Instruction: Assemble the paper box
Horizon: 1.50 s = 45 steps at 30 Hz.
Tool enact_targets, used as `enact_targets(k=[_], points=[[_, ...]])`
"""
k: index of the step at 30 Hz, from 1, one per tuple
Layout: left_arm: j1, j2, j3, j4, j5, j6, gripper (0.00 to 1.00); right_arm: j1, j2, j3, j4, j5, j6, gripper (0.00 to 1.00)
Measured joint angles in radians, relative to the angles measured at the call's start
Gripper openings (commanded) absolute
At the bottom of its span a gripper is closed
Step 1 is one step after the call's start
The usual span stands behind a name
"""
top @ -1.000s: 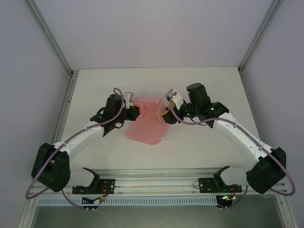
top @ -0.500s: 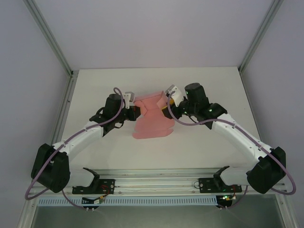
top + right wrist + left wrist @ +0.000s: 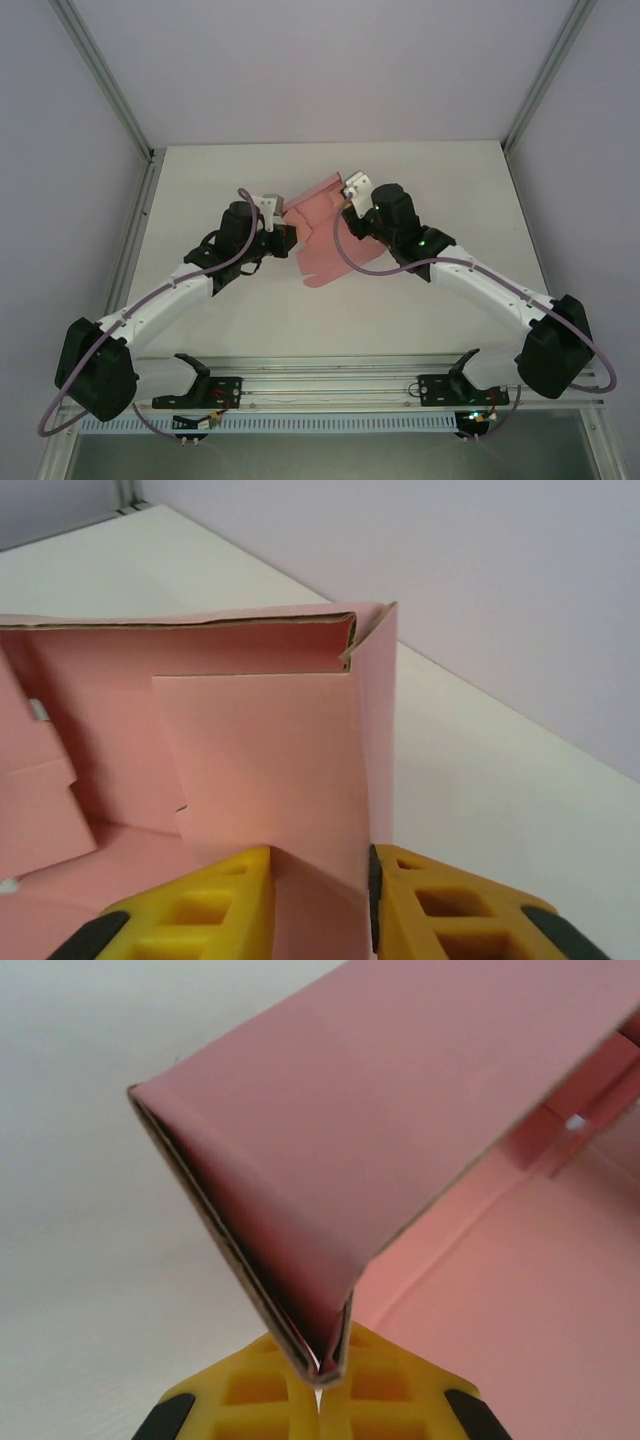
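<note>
two grippers, one box. the left gripper (image 3: 320, 1392) has its yellow pads (image 3: 255, 1388) pinched tight on a doubled, folded edge of the paper box (image 3: 400, 1110). the right gripper (image 3: 320, 900) is part open around an upright wall panel of the same pink card. the box is half folded, its raised walls standing between the two grippers, around the middle of the white table (image 3: 440, 190).

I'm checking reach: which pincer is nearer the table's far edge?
Right. The right pincer, part open around the right wall of the paper box, appears closer to the far edge of the table; the left pincer grips its left wall, farther from that edge.
</note>
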Motion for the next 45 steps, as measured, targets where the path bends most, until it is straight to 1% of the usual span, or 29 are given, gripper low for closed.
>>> enact_targets(k=[2,3,7,10,12,13,15,17,20,23,30,31,33,35,37,40,42,44,45], points=[[-0.012,-0.005,0.0,-0.009,-0.01,0.0,0.0,0.001,0.01,-0.001,0.01,0.011,-0.008,0.38],[-0.017,-0.006,0.0,-0.01,-0.014,0.0,0.0,0.0,0.016,-0.001,0.015,0.014,-0.017,0.4],[-0.024,-0.007,0.0,-0.034,-0.031,0.0,0.0,-0.001,0.037,0.0,0.025,0.036,-0.045,0.4],[-0.027,-0.013,0.0,-0.035,-0.036,0.003,0.0,0.0,0.05,0.0,0.027,0.087,-0.072,0.42],[-0.032,-0.027,0.0,-0.037,-0.04,0.009,0.0,0.0,0.05,0.0,0.027,0.118,-0.09,0.48],[-0.034,-0.037,0.0,-0.037,-0.04,0.013,0.0,0.0,0.047,0.0,0.027,0.125,-0.098,0.49],[-0.036,-0.06,-0.001,-0.038,-0.039,0.025,0.0,-0.012,0.036,0.0,0.021,0.118,-0.108,0.55],[-0.036,-0.083,-0.006,-0.038,-0.036,0.036,0.0,-0.04,0.008,0.0,-0.002,0.055,-0.111,0.59],[-0.037,-0.115,-0.027,-0.034,-0.021,0.055,0.0,-0.094,-0.053,-0.005,-0.036,-0.101,-0.111,0.6],[-0.038,-0.138,-0.042,-0.024,-0.005,0.066,0.0,-0.146,-0.106,-0.014,-0.061,-0.23,-0.098,0.61],[-0.041,-0.17,-0.061,-0.006,0.025,0.1,0.0,-0.225,-0.138,-0.024,-0.114,-0.532,-0.098,0.69],[-0.041,-0.17,-0.062,-0.006,0.025,0.102,0.0,-0.23,-0.138,-0.024,-0.124,-0.573,-0.103,0.68],[-0.041,-0.17,-0.067,-0.006,0.023,0.106,0.0,-0.231,-0.135,-0.024,-0.139,-0.637,-0.115,0.62],[-0.041,-0.17,-0.071,-0.006,0.021,0.106,0.0,-0.231,-0.129,-0.024,-0.149,-0.671,-0.125,0.52],[-0.041,-0.17,-0.074,-0.006,0.021,0.106,0.0,-0.231,-0.119,-0.018,-0.159,-0.688,-0.124,0.48],[-0.041,-0.17,-0.076,-0.006,0.02,0.106,0.0,-0.231,-0.1,0.002,-0.175,-0.697,-0.111,0.45],[-0.041,-0.168,-0.076,-0.003,0.021,0.106,0.0,-0.23,-0.09,0.017,-0.174,-0.69,-0.092,0.4],[-0.041,-0.159,-0.076,0.01,0.021,0.105,0.0,-0.22,-0.085,0.024,-0.165,-0.653,-0.067,0.37],[-0.041,-0.15,-0.076,0.017,0.019,0.102,0.0,-0.212,-0.083,0.024,-0.157,-0.628,-0.059,0.34]])
